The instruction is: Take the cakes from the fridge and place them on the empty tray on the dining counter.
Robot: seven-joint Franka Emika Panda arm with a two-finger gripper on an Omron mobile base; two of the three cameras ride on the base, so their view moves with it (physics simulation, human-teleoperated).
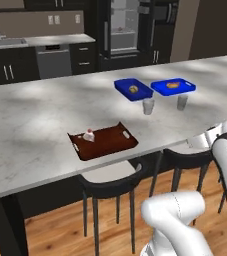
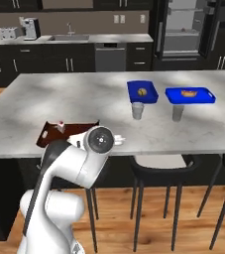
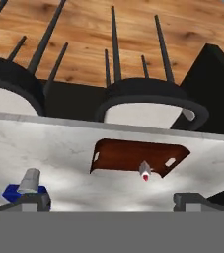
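One tiny cake with a dark red top and whitish body (image 1: 88,135) sits on the flat, dark reddish-brown rectangular tray (image 1: 110,145), toward its left, far corner, and the tray lies near the front edge of the white-grey marbled dining counter (image 1: 35,120). The two-finger gripper (image 3: 111,200) hangs over the near side of the counter, looking back across the tray with its jaws spread wide and nothing between them.

Judging by the task, more cakes are wanted, so the step in hand looks like leaving the tray and going back to the tall black French-door fridge (image 1: 130,30) against the far wall, which stands with a door open onto its pale grey shelves. From here I can't make out whether any cakes are left on them; the inside is too small and washed out.

To do it well, the arm should rise clear of the counter edge before the base drives. The route has to go round the island, well apart from the stools. The two bright blue trays (image 1: 133,89) and the two pale grey cups (image 1: 148,106) to the right are no part of this and should stay untouched. Keep the jaws open on the approach.
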